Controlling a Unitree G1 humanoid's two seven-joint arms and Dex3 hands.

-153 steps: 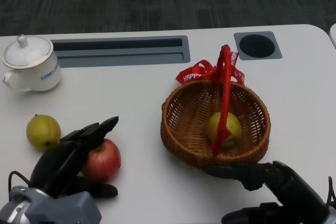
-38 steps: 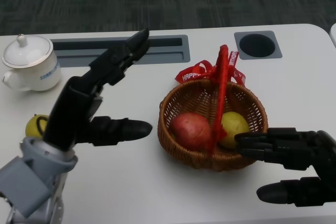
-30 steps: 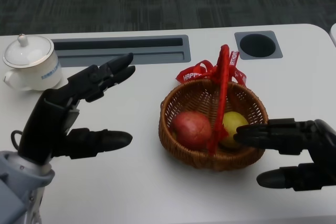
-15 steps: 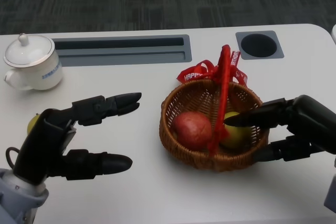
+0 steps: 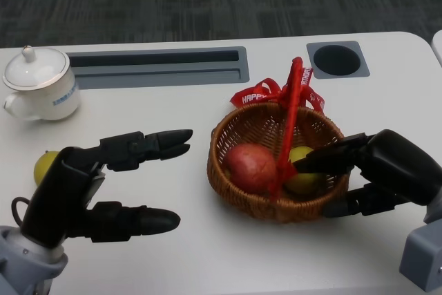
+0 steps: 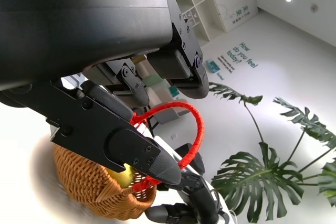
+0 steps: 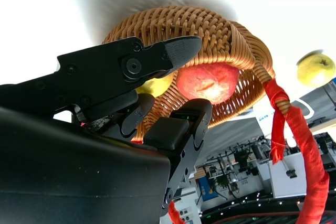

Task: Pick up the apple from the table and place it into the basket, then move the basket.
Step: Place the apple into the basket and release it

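Note:
The red apple (image 5: 252, 168) (image 7: 207, 81) lies inside the wicker basket (image 5: 235, 202) (image 7: 173, 30), left of its upright red handle (image 5: 291, 112). A yellow-green fruit (image 5: 304, 174) lies beside it, right of the handle. My right hand (image 5: 376, 174) is at the basket's right rim: its fingers (image 5: 324, 160) reach over the rim above the yellow fruit and the thumb lies outside the wall. It is not gripping yet. My left hand (image 5: 103, 184) hovers left of the basket, fingers spread, holding nothing.
A second yellow-green fruit (image 5: 47, 165) lies on the table partly behind my left hand. A white lidded cup (image 5: 38, 88) stands at the far left. A long grey slot (image 5: 159, 65) and a round hole (image 5: 338, 59) are set into the table's back.
The apple went from beside my left hand into the basket. Meanwhile my left hand rose, and my right hand came down to the basket's right rim.

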